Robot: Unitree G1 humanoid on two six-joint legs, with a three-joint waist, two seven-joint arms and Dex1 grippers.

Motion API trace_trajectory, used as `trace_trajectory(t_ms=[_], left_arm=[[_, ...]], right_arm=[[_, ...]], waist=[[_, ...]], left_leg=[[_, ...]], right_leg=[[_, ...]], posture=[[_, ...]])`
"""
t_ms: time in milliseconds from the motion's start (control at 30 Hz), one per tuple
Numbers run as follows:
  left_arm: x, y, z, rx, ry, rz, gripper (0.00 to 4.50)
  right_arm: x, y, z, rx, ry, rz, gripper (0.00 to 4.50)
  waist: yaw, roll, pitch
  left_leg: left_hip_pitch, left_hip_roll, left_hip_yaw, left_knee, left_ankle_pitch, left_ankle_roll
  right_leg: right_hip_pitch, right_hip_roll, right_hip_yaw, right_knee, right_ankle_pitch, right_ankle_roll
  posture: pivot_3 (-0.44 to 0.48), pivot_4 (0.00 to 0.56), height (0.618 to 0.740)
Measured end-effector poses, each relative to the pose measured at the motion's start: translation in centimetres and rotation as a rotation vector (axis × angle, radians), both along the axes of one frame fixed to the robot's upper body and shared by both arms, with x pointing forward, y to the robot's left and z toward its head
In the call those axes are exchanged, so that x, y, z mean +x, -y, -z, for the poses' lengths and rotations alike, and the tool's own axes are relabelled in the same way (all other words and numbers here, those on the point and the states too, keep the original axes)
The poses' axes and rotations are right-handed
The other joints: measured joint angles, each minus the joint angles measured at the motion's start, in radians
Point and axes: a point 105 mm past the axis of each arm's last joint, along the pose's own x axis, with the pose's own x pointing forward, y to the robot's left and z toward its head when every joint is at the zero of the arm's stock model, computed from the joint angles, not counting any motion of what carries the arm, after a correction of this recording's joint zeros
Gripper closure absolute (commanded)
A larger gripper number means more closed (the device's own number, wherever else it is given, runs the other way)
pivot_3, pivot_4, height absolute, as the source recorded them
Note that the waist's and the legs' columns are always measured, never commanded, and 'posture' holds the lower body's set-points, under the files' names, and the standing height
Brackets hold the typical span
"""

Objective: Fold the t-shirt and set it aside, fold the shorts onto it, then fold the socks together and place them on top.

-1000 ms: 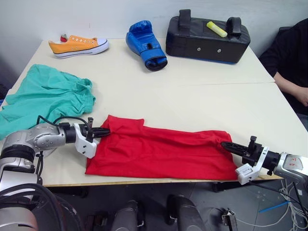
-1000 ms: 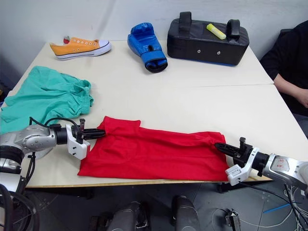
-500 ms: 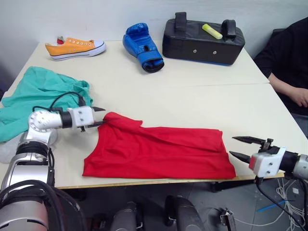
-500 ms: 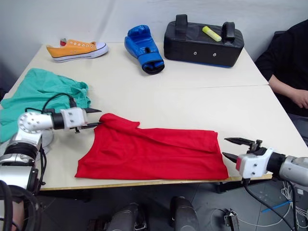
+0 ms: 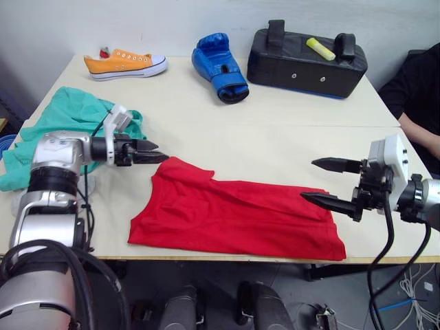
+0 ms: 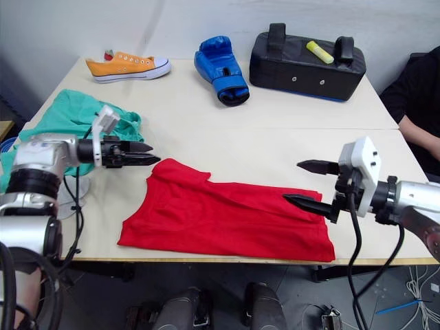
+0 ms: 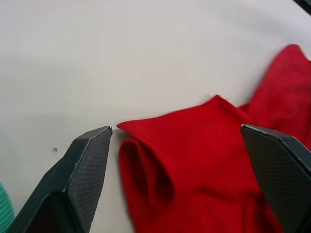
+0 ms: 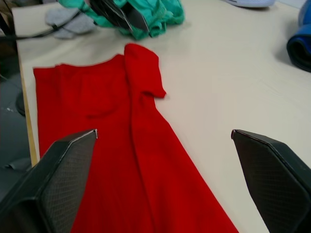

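The red t-shirt lies folded into a long strip along the table's front edge, one sleeve bunched at its left end. My left gripper is open just left of that sleeve, holding nothing. Above the shirt's right end, my right gripper is also open and empty. The teal shorts lie crumpled at the table's left side, behind my left arm. A grey sock lies beside the shorts in the right wrist view.
At the back of the table are an orange sneaker, a blue boxing glove and a black pad with a yellow item on it. A person in a dark sleeve sits at the right.
Both grippers opened and let go of the red t-shirt's ends. The left rose a little and moved toward the back of the table; the right lifted above the shirt's right end. The camera view shifted.
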Motion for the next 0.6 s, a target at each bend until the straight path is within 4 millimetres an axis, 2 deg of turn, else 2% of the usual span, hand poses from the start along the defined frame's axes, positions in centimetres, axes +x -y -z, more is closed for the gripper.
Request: trace_trajectory(t_ms=[167,367,467,600], left_arm=[[1.2,1.7,2.3,0.064,-0.042,-0.038,0.07],[2.3,2.9,2.4,0.088,-0.013,-0.081,0.07],[2.3,3.3,2.5,0.101,-0.011,-0.077,0.63],[2.0,3.3,2.8,0.105,-0.039,-0.056,1.88]], right_arm=[[0.0,-1.8,1.1,0.002,-0.048,-0.039,0.00],[-0.3,-2.7,1.9,-0.011,-0.070,-0.054,0.00],[-0.4,-2.8,2.1,-0.018,-0.069,-0.045,0.00],[-0.2,-2.4,2.2,-0.011,-0.075,-0.012,0.00]], waist=[[-0.002,0.000,0.000],[-0.004,-0.001,0.000],[-0.004,0.000,0.000],[-0.004,0.000,0.000]], left_leg=[[-0.003,0.000,0.000,0.000,0.000,0.000],[-0.003,-0.001,-0.001,0.000,0.000,0.001],[-0.002,-0.001,-0.002,0.000,0.000,0.000],[-0.002,-0.001,-0.001,0.000,0.000,0.000]], right_leg=[[-0.001,0.000,-0.005,0.001,0.000,0.000],[0.000,-0.001,-0.005,-0.001,0.000,0.001],[0.000,-0.001,-0.005,0.000,0.000,0.000],[0.000,-0.001,-0.005,0.000,0.000,0.000]], posture=[[0.000,0.150,0.740],[0.000,0.150,0.740],[0.000,0.150,0.740],[0.000,0.150,0.740]])
